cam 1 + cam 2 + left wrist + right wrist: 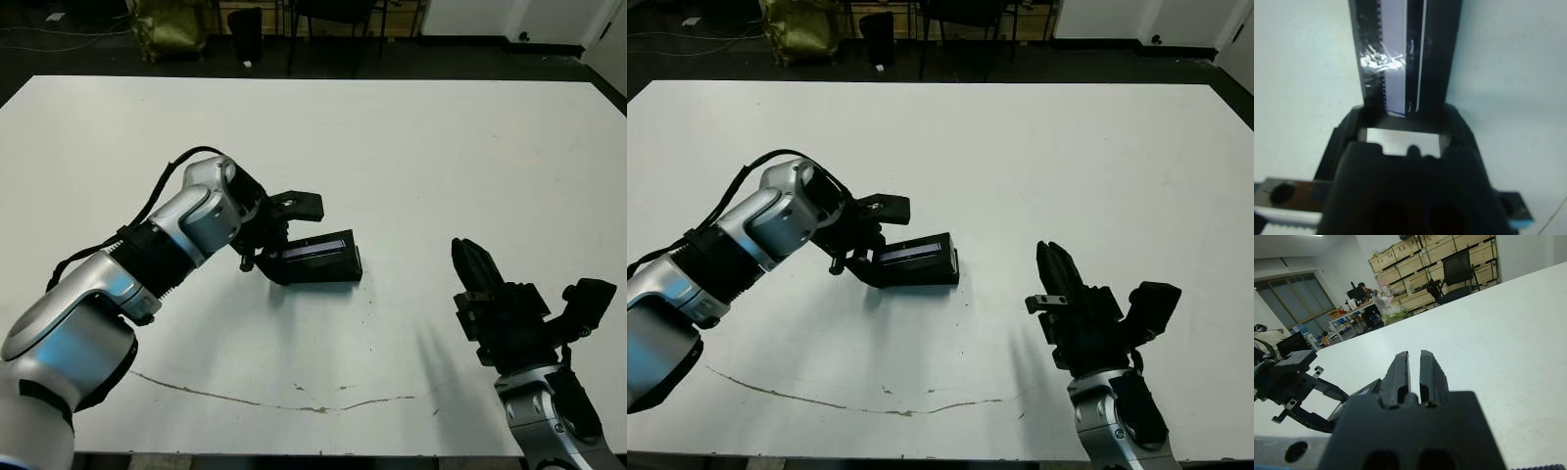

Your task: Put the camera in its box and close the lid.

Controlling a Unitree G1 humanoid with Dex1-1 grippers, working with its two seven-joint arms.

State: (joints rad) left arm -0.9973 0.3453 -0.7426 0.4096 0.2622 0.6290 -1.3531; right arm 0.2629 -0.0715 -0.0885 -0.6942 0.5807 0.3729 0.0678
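The lid (318,247), black with a glossy silvery-purple strip, lies on top of the black box (328,271) at the middle of the table. My left gripper (299,240) is closed on their left end. The two fingers grip that end from both sides. In the left wrist view the lid (1400,58) runs straight away from the gripper's body. The camera is hidden. My right gripper (468,250) is shut on nothing at the front right, well apart from the box. Its fingers (1400,367) lie close together.
A thin brownish line (294,397) crosses the table near its front edge. Chairs (338,15) and a yellow-green bag (171,24) stand on the dark floor beyond the far edge. A seated person (1359,290) and shelves of cartons show far off in the right wrist view.
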